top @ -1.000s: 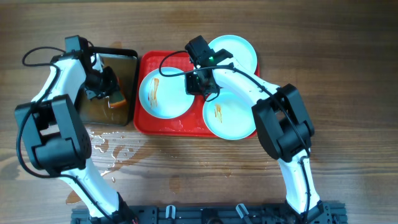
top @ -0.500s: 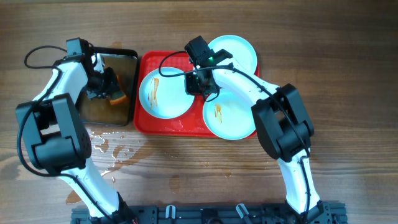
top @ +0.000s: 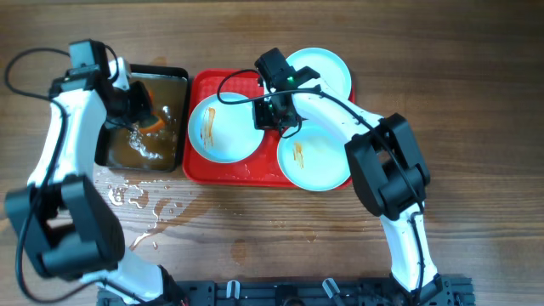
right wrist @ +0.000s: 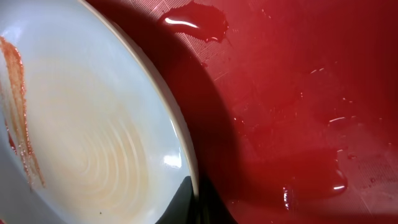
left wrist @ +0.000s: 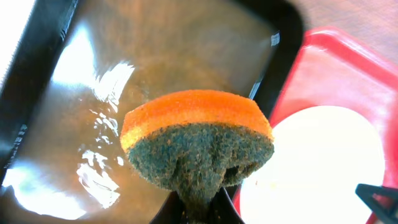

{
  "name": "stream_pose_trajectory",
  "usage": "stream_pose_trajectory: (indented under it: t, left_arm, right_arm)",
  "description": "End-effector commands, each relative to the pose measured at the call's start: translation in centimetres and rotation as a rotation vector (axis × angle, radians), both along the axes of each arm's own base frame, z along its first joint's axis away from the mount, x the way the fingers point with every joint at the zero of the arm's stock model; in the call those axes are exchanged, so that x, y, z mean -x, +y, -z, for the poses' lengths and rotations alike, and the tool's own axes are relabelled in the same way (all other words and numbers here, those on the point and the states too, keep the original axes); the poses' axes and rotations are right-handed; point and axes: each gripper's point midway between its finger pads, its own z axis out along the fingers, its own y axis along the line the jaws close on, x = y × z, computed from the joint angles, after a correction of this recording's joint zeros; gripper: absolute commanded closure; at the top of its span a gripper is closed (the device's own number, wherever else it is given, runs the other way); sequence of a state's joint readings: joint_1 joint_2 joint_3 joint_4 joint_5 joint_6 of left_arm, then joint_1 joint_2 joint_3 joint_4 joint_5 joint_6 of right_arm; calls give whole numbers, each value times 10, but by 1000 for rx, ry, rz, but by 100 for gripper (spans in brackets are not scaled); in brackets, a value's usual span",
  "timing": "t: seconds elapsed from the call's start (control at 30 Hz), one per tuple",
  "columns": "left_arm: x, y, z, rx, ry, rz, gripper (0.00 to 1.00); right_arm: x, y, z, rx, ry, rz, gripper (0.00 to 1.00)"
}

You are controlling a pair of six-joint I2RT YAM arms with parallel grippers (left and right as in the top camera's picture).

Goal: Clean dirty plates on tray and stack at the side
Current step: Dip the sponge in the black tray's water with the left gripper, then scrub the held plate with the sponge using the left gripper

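Three pale plates lie on the red tray (top: pixel 204 166): a left plate (top: pixel 223 127) with an orange smear, a front right plate (top: pixel 314 157) with a smear, and a back right plate (top: pixel 323 72). My right gripper (top: pixel 274 117) is shut on the left plate's right rim; the wrist view shows the rim (right wrist: pixel 180 130) between its fingers (right wrist: pixel 198 208). My left gripper (top: pixel 136 115) is shut on an orange and green sponge (left wrist: pixel 196 143), held above the black tray (top: pixel 102 149) of brownish water.
Water is splashed on the wooden table (top: pixel 136 200) in front of the black tray. Water drops lie on the red tray floor (right wrist: pixel 298 93). The right arm reaches across the tray's middle.
My left arm has lifted and swung back, raising the sponge out of the brown water. The water surface is disturbed. The right gripper and the plates have not moved.
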State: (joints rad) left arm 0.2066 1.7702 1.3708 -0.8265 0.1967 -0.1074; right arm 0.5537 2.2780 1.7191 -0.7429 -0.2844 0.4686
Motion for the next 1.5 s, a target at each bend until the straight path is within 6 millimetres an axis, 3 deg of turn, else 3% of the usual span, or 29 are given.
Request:
stream_pose_trajectory:
  t: [0.0, 0.17, 0.6, 0.8, 0.93, 1.03, 1.47]
  left_arm:
    - [-1, -18, -21, 20, -49, 89, 96]
    - [-4, -33, -19, -2, -55, 152, 96]
    - [-9, 2, -14, -176, -51, 73, 96]
    - [-13, 16, 7, -207, -66, -63, 96]
    - [-14, 8, 9, -203, -68, -60, 96]
    - [-22, -7, 3, -298, -96, -62, 96]
    - [-26, -14, -1, -328, -120, -136, 96]
  right_arm:
    - [6, -4, 16, -44, 59, -46, 96]
    - [6, -3, 15, -65, 59, -72, 96]
    - [7, -2, 14, -75, 57, -87, 96]
    - [7, -1, 14, -76, 55, -87, 96]
    - [6, -1, 14, -76, 54, -87, 96]
    - [6, -1, 14, -77, 52, -88, 96]
    - [6, -1, 14, -77, 52, -88, 95]
